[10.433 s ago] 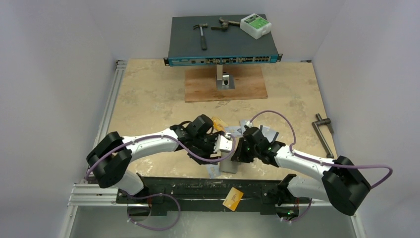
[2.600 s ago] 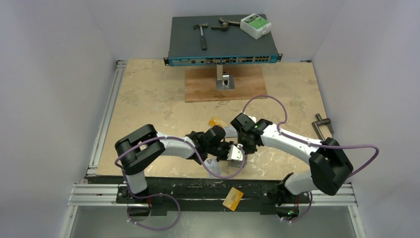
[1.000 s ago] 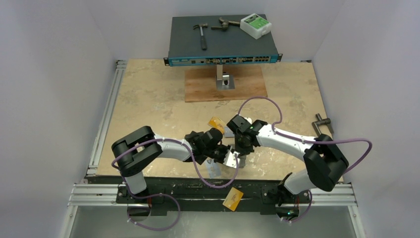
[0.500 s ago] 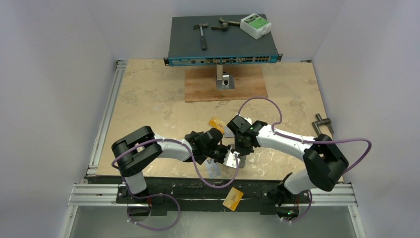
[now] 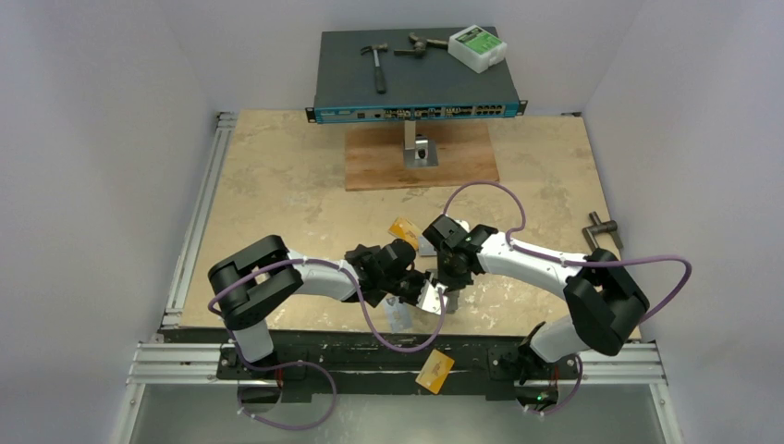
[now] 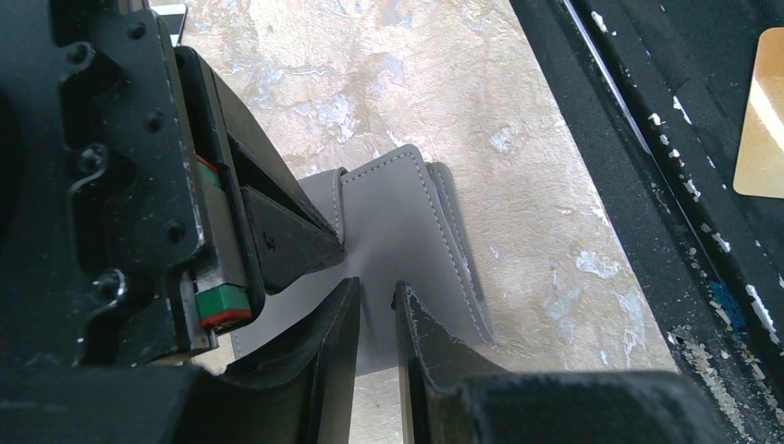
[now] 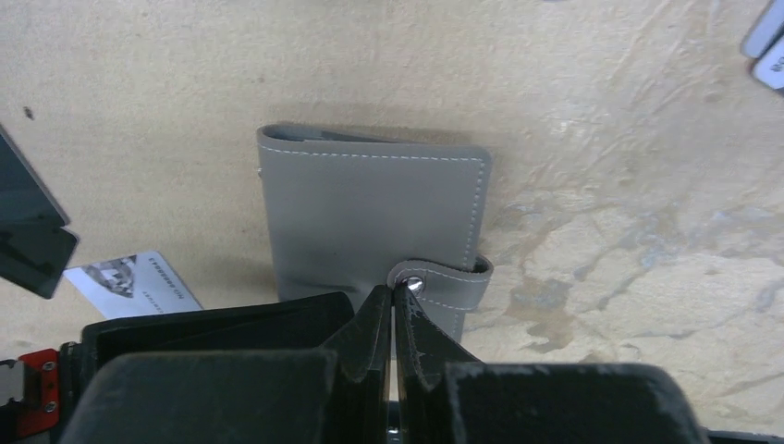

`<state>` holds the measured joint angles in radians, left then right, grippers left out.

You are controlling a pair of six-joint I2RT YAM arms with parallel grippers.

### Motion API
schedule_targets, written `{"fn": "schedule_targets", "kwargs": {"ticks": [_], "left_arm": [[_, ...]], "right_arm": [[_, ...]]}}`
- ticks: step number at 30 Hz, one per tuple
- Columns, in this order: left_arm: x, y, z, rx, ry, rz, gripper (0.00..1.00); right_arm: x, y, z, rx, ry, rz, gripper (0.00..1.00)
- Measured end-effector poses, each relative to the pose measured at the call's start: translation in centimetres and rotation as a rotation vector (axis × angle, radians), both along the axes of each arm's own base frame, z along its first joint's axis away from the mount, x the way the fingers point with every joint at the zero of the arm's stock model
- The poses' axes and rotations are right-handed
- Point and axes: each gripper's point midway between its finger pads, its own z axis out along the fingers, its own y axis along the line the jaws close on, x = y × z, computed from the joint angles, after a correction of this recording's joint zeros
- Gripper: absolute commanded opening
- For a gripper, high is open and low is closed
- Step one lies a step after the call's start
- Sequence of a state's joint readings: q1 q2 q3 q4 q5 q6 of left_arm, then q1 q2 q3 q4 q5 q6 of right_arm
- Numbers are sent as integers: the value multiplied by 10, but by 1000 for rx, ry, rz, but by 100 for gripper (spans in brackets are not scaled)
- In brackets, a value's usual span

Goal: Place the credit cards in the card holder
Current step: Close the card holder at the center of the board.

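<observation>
The grey card holder (image 7: 370, 213) is folded shut, its strap snapped over a metal button (image 7: 416, 287); it sits near the table's front edge (image 5: 431, 298). My left gripper (image 6: 374, 291) is part open around one edge of the card holder (image 6: 407, 222), with grey leather showing between its fingers. My right gripper (image 7: 393, 294) is shut, its tips against the rounded end of the strap. A printed silver credit card (image 7: 139, 282) lies beside the holder. One orange card (image 5: 404, 228) lies behind the grippers, and another (image 5: 434, 370) rests on the black frame in front.
A network switch (image 5: 416, 88) with a hammer and tools on it stands at the back, above a wooden board (image 5: 421, 157). A metal tool (image 5: 603, 245) lies at the right edge. Grey cards (image 7: 767, 42) lie beyond the holder. The black rail (image 6: 647, 139) borders the table's front.
Only the right gripper has moved slightly in the last second. Before that, both grippers and the holder shifted slightly right, and the right elbow swung inward.
</observation>
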<state>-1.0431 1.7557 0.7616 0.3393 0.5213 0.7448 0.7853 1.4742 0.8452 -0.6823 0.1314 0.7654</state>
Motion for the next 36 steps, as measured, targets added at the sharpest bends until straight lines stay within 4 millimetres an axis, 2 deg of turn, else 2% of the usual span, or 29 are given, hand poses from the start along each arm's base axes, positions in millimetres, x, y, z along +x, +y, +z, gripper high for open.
{"fn": "schedule_targets", "kwargs": {"ticks": [7, 16, 24, 36], "left_arm": [[-1, 1, 0, 1, 1, -2, 21], [-1, 1, 0, 2, 1, -2, 21], [-1, 1, 0, 2, 1, -2, 21], [0, 6, 0, 21, 4, 9, 21]], "right_arm": [[-6, 7, -8, 38, 37, 7, 0], [-8, 7, -10, 63, 21, -12, 0], [-9, 3, -13, 158, -9, -121, 0], [-12, 10, -22, 324, 72, -248, 0]]}}
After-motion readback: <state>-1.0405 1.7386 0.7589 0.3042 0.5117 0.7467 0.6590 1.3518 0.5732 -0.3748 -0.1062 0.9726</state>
